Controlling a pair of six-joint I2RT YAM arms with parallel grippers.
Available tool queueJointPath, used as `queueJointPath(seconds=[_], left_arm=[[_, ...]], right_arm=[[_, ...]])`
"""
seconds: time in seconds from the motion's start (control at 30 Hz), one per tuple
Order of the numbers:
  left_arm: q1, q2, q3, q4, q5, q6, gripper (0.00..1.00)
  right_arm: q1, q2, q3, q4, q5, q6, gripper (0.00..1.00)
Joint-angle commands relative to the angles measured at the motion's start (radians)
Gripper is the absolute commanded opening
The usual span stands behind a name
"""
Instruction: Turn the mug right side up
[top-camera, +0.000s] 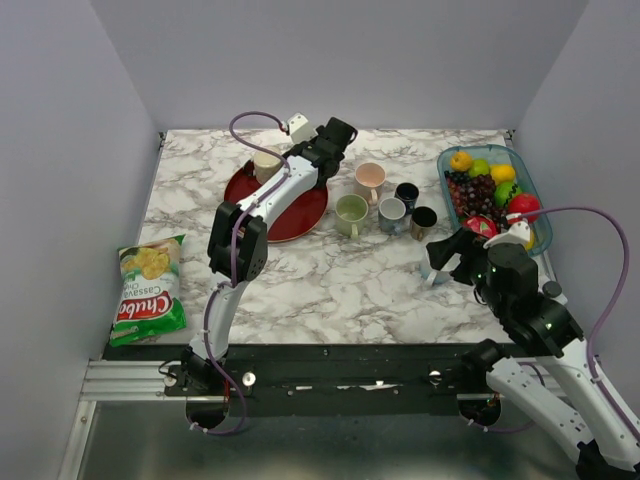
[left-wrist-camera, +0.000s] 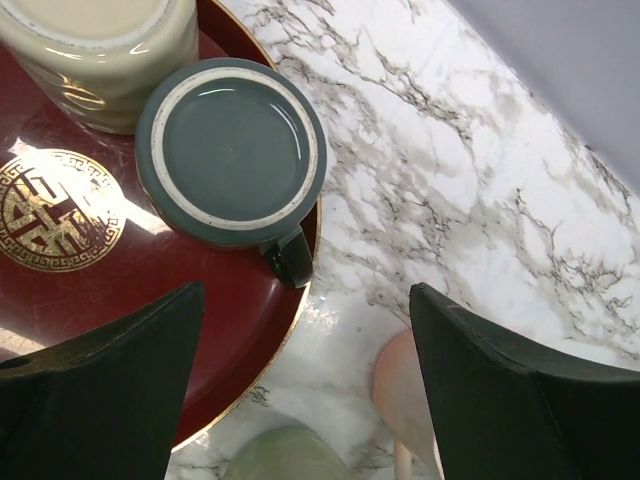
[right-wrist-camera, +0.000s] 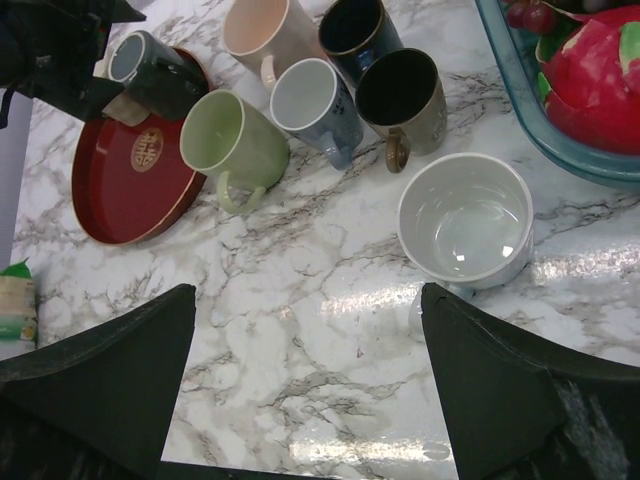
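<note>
Looking across the marble surface (top-camera: 330, 270), I read the layout as a sorting job with one odd piece out. The glass dish (top-camera: 478, 149) at the far right is heaped with fruit (top-camera: 480, 190), well clear of the work. The red tray (left-wrist-camera: 150, 300) on the left carries two things: a cream mug (left-wrist-camera: 100, 50), whose inside I cannot see, and the dark teal mug (left-wrist-camera: 232, 150), which sits base up, rim down, near the tray's gilt edge with its handle pointing outward. That is the one I must flip. I have the left jaws hanging spread wide above it, gripping nothing, probably lined up to come down around its body. A chip bag (top-camera: 150, 290) lies off at the left edge. The upright mugs cluster mid-surface, all empty as far as I can see: green (right-wrist-camera: 235, 140), pink (right-wrist-camera: 265, 30), pale blue (right-wrist-camera: 310, 100), navy (right-wrist-camera: 358, 35) and taupe (right-wrist-camera: 405, 95). The right jaws also stand fully apart and empty, parked near an empty white mug (right-wrist-camera: 465, 220), out of the left arm's way.
</note>
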Motion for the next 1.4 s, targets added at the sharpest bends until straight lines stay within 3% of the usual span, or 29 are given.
queueJointPath(seconds=[0.0, 0.33, 0.5, 0.67, 0.8, 0.97, 1.13, 1.37], left_arm=[[-0.004, 0.002, -0.013, -0.054, -0.089, -0.018, 0.90], [-0.001, -0.053, -0.119, -0.016, -0.089, 0.087, 0.89], [0.016, -0.090, -0.168, -0.002, -0.052, 0.142, 0.89], [0.027, -0.205, -0.312, 0.088, -0.026, 0.223, 0.91], [0.059, -0.294, -0.430, 0.165, 0.063, 0.295, 0.91], [0.126, -0.373, -0.565, 0.234, 0.161, 0.343, 0.92], [0.229, -0.364, -0.614, 0.292, 0.288, 0.390, 0.91], [0.258, -0.332, -0.604, 0.317, 0.365, 0.452, 0.88]], right_arm=[[-0.003, -0.004, 0.006, -0.017, 0.017, -0.008, 1.00], [-0.003, 0.059, 0.020, 0.045, -0.090, -0.030, 1.00], [-0.003, 0.158, 0.072, 0.139, -0.198, -0.123, 1.00], [-0.001, 0.410, 0.184, 0.259, -0.338, -0.259, 1.00], [-0.001, 0.626, 0.329, 0.405, -0.415, -0.382, 1.00], [0.000, 0.887, 0.532, 0.468, -0.465, -0.542, 0.99], [0.000, 1.119, 0.701, 0.509, -0.512, -0.628, 0.99], [0.000, 1.343, 0.844, 0.563, -0.603, -0.738, 0.97]])
